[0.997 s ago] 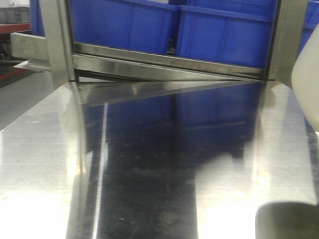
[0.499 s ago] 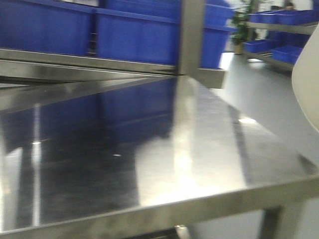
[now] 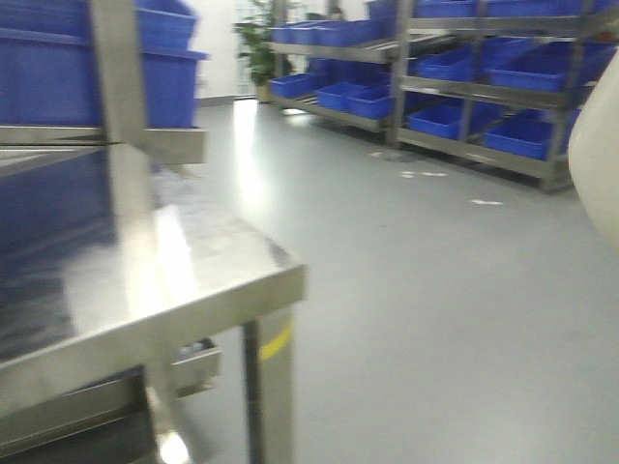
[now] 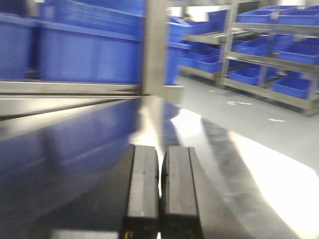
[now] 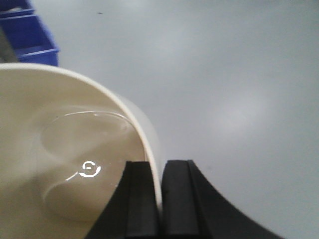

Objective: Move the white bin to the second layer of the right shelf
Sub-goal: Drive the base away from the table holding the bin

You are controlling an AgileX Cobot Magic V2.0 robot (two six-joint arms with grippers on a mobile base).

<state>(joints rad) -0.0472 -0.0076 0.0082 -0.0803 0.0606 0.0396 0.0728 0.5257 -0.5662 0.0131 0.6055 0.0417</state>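
The white bin (image 5: 60, 149) fills the left of the right wrist view, its cream inside facing me. My right gripper (image 5: 160, 167) is shut on its rim, one finger inside the wall and one outside, with grey floor beneath. In the front view the bin's wall (image 3: 598, 174) shows only at the right edge. My left gripper (image 4: 160, 149) is shut with nothing in it, low over the shiny steel tabletop (image 4: 75, 144). I can pick out the right shelf second layer in the front view.
The steel table's corner and leg (image 3: 261, 319) stand at the left, with blue crates (image 3: 58, 77) behind it on a frame. Across the grey floor (image 3: 435, 290), grey racks (image 3: 484, 145) hold several blue crates. The table is motion-blurred.
The front view has swung right, from the tabletop and blue crates to the table's corner, open floor and far racks. The bin stays at the right edge, still held.
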